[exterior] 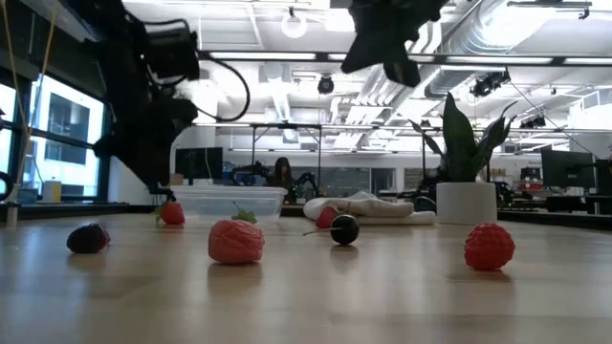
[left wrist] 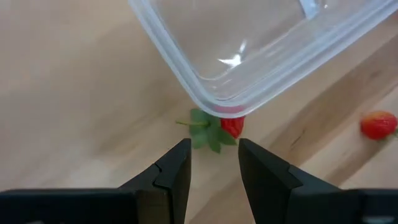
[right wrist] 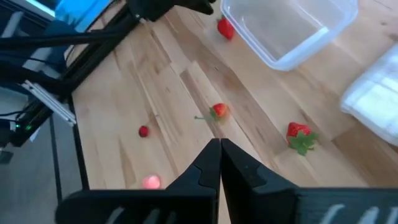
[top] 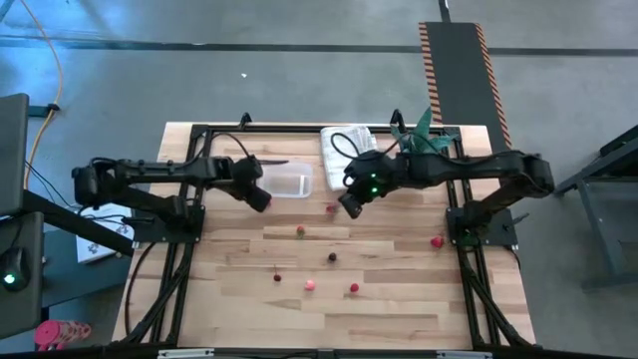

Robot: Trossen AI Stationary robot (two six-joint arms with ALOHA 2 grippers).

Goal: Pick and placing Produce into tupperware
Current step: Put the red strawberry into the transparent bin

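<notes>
The clear tupperware tub stands on the wooden table at the far middle, with nothing showing inside it. Loose produce lies around: a strawberry with green leaves at the tub's corner, partly under the rim, and others nearer the front. My left gripper points steeply down just short of that strawberry, open, nothing between its fingers. My right gripper hangs shut and empty above the table's middle, right of the tub.
A white folded towel and a potted plant sit at the far edge, right of the tub. A dark berry, a pink piece and small red ones lie toward the near edge. Dark frame rails run along both table sides.
</notes>
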